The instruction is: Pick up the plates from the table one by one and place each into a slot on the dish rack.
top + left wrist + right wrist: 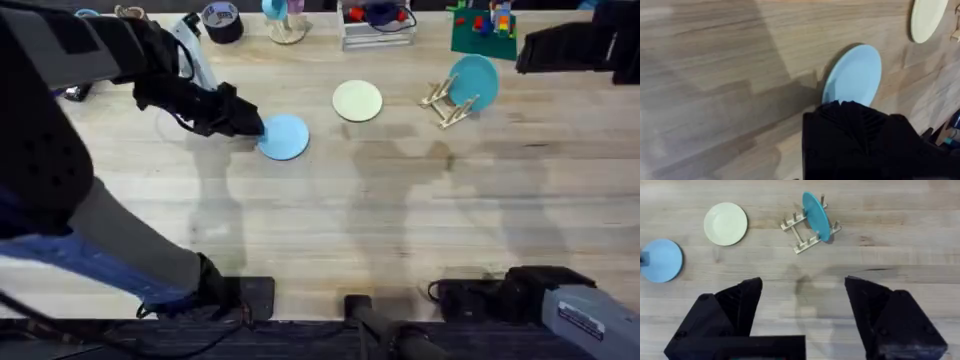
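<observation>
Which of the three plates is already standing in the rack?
The darker blue plate, upright in the rack. The light blue plate and pale yellow plate lie flat on the table.

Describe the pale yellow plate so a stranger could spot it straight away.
Start from the dish rack toward the far right of the table, where a teal plate already stands on edge. Just left of it, the pale yellow plate lies flat on the wood, touching nothing. The light blue plate farther left matches its size but has the left gripper at its edge.
</observation>
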You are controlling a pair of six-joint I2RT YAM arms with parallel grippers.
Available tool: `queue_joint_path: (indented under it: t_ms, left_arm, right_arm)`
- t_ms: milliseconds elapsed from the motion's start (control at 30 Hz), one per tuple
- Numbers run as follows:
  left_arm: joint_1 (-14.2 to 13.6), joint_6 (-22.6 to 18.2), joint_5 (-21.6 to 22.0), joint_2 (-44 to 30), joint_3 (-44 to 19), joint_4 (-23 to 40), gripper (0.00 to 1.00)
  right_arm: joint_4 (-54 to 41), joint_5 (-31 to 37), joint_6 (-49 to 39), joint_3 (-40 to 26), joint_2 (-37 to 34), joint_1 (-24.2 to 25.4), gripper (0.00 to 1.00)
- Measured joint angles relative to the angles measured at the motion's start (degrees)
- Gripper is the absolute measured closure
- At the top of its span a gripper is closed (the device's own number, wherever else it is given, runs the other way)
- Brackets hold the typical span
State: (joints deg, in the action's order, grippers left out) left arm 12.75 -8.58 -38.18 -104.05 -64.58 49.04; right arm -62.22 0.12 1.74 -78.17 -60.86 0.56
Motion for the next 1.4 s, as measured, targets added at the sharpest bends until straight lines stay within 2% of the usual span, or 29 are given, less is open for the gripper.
queue_joint_path:
  t_ms: [67,467,667,867,1133,1400]
  left_arm:
    - [-0.06,-0.04,-0.11,-1.98,0.0,-1.01,0.96]
    - [1.1,0.02,-9.11,-8.56,-1.27,-1.92,0.96]
    - [1.12,0.02,-9.72,-8.83,-1.27,-1.92,0.96]
    - [1.12,0.02,-9.7,-8.83,-1.27,-1.92,0.96]
    - [1.12,0.02,-9.7,-8.83,-1.27,-1.92,0.96]
    - [1.12,0.02,-9.7,-8.83,-1.27,-1.92,0.96]
  right_arm:
    - [0.0,0.0,0.02,-0.02,0.0,0.0,0.007]
    - [-0.2,-0.93,0.02,-0.02,0.0,0.0,0.007]
    - [-0.19,-6.03,1.11,-0.09,-0.71,0.0,0.007]
    - [0.13,-9.99,5.99,-0.13,-5.54,-0.85,0.007]
    - [5.61,-11.44,11.65,-0.13,-15.83,-9.91,0.007]
    - [17.48,-11.8,20.87,-0.15,-29.76,-19.02,0.007]
